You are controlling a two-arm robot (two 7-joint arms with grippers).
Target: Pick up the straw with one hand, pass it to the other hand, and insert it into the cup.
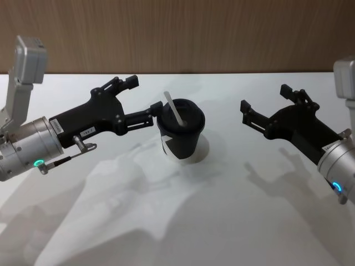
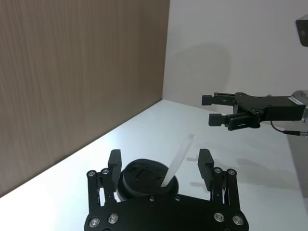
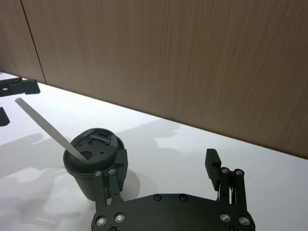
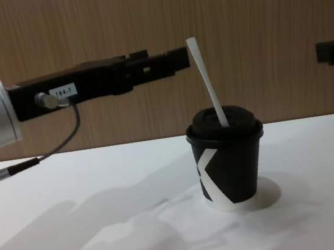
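You have a white table (image 1: 183, 233) in front of you, backed by a wood-grain wall panel (image 1: 222, 33). Near the middle of the table stands the cup (image 1: 181, 138), black paper with a black domed lid (image 1: 183, 117) and a white angular mark on its side. It sits upright, with its white bottom rim on the surface.

The straw (image 1: 176, 112) is already in the cup. Its lower end goes down through the hole in the lid, and the rest sticks out above, leaning toward the robot's left. In the chest view the upper end of the straw (image 4: 205, 77) rises well above the lid. What else the cup holds you cannot tell, because the lid covers it.

Your left gripper (image 1: 145, 97), the one with the small white label (image 1: 87, 132), silver wrist and green ring light, hangs just to the left of the cup at about the height of the straw's top. Its fingers are spread apart and grip nothing; the straw stands free between and beyond them in the left wrist view, with the nearer fingertip close to the cup's lid.

Your right gripper (image 1: 264, 105) hovers well apart from the cup on the right side. Its fingers are also spread wide with nothing between them.
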